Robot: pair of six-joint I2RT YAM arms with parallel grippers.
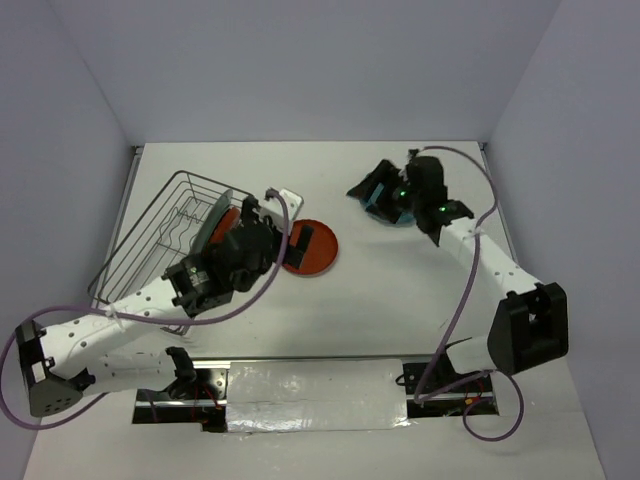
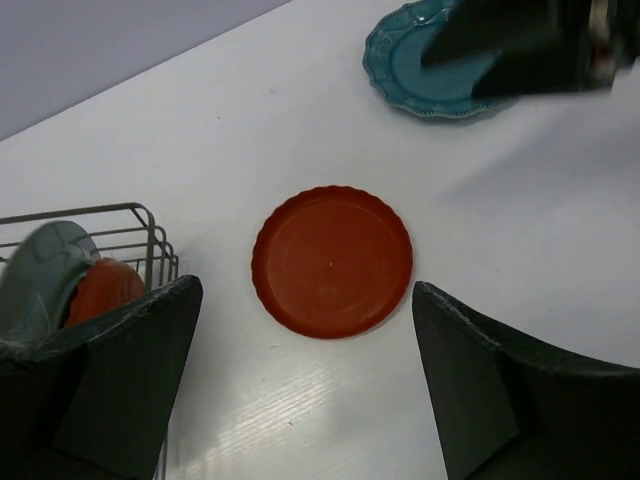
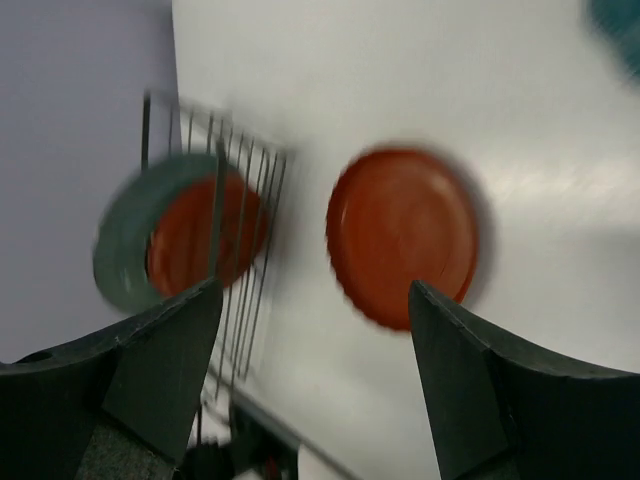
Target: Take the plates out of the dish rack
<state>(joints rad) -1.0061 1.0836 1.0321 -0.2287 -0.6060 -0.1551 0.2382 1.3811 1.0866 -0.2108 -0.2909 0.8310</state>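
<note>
Left wrist view: left gripper (image 2: 305, 290) wide, empty, near red plate (image 2: 332, 260); right gripper (image 3: 315, 290) wide, empty.

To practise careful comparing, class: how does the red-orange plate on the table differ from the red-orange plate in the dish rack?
The loose red-orange plate lies flat on the table; the racked red-orange plate stands on edge in the dish rack. The loose one shows whole, in the open; the racked one sits beside a grey-teal plate, partly screened by wires. Both are round and the same red-orange.
</note>
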